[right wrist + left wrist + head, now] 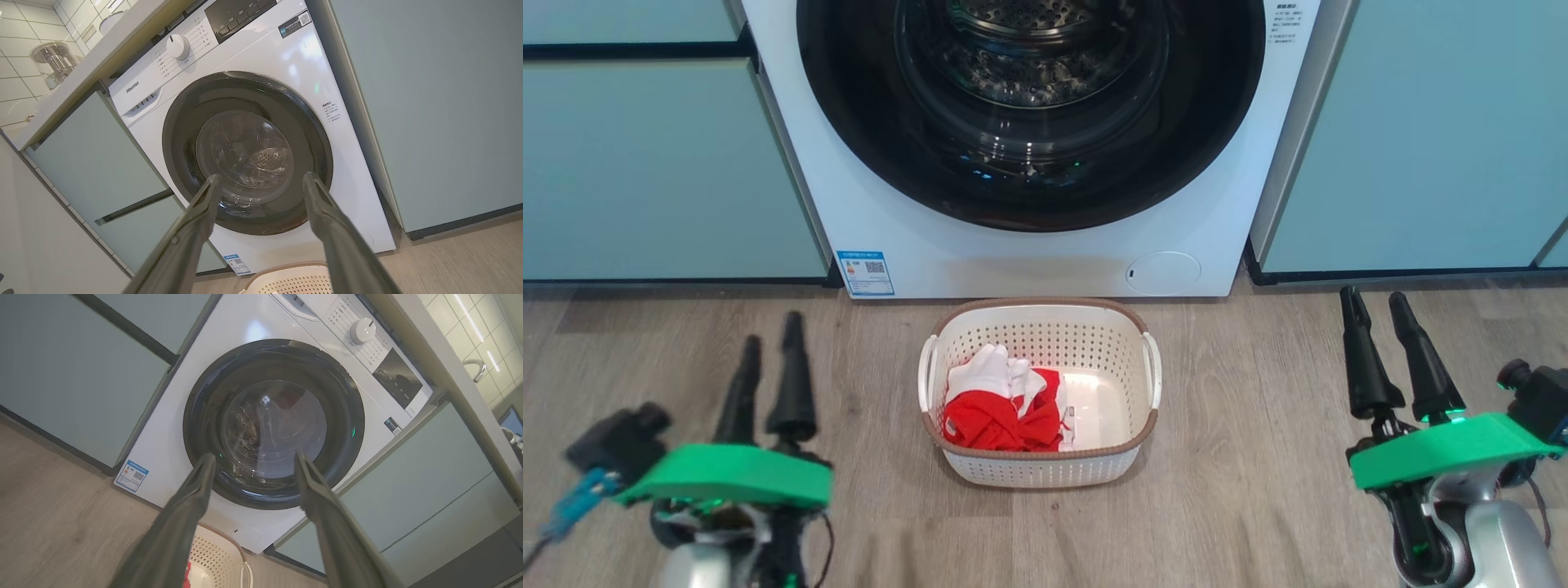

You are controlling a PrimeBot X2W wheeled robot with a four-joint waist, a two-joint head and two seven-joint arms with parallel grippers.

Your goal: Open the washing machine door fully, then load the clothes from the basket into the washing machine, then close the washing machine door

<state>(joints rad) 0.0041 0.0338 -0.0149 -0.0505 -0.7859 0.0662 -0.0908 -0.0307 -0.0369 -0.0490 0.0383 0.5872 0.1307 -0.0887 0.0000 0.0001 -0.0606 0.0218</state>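
Head view, nearest first: left gripper [771, 328] and right gripper [1373, 294] low at either side, fingers spread wide and empty, well apart from all else. Between them on the wood floor [1258, 408], basket [1045, 335] with red-and-white clothes [1001, 416] heaped in its left half. Just beyond, washer [1029, 261], door [866, 147] shut, flanked by teal cabinets [654, 163].

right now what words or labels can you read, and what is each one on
"Hisense": on the washing machine, left of the dial.
Too small to read: the blue sticker low on its front.
Too small: the print around the dial.
Too small: the grey print beside the washing machine door.
Too small: the dark sticker at the top right.
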